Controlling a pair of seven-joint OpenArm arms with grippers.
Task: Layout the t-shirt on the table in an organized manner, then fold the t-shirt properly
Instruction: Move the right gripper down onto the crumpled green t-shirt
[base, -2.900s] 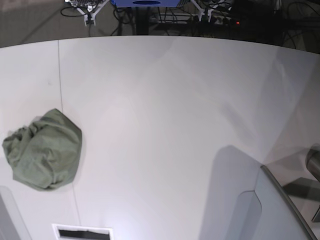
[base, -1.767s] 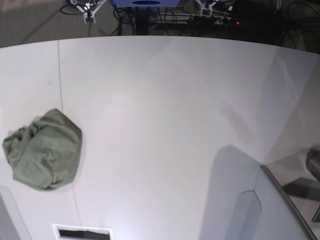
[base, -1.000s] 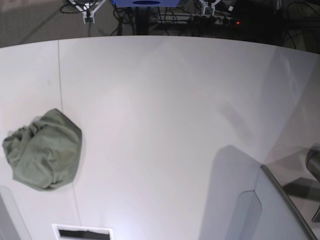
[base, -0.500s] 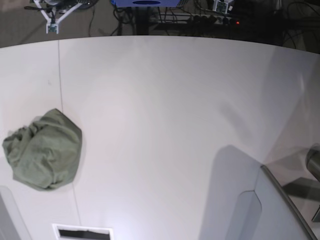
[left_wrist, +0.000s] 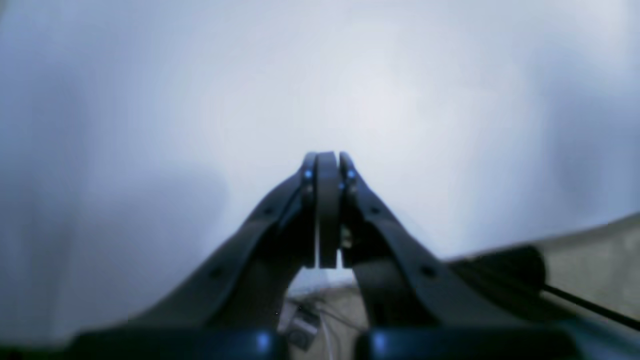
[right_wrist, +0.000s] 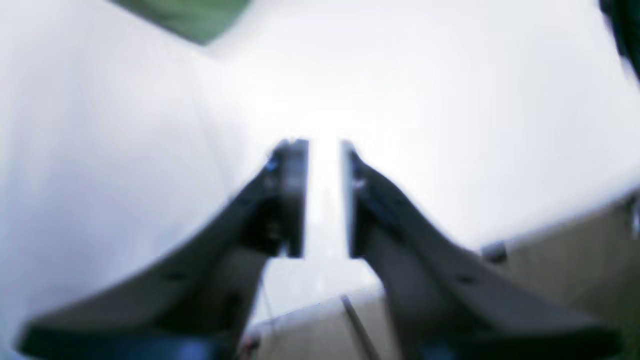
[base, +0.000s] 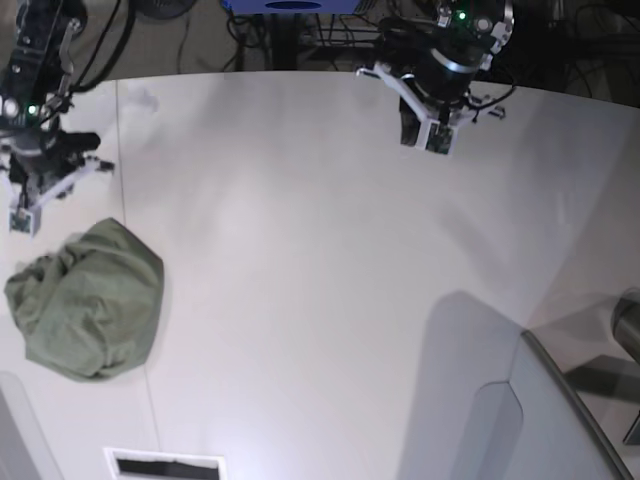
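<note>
The shirt (base: 88, 300) lay crumpled in a loose heap on the table (base: 320, 260), close to the left edge of the base view, sleeves and collar not distinguishable. The right gripper (base: 22, 205) hung just beyond the heap's far side, apart from the cloth. In the right wrist view its fingers (right_wrist: 292, 200) stood parted by a narrow gap with only bright tabletop between them; a blurred green corner of the shirt (right_wrist: 187, 17) showed at the top. The left gripper (base: 425, 135) hovered over the far middle of the table, well apart from the shirt. Its fingers (left_wrist: 327, 210) were pressed together, holding nothing.
</note>
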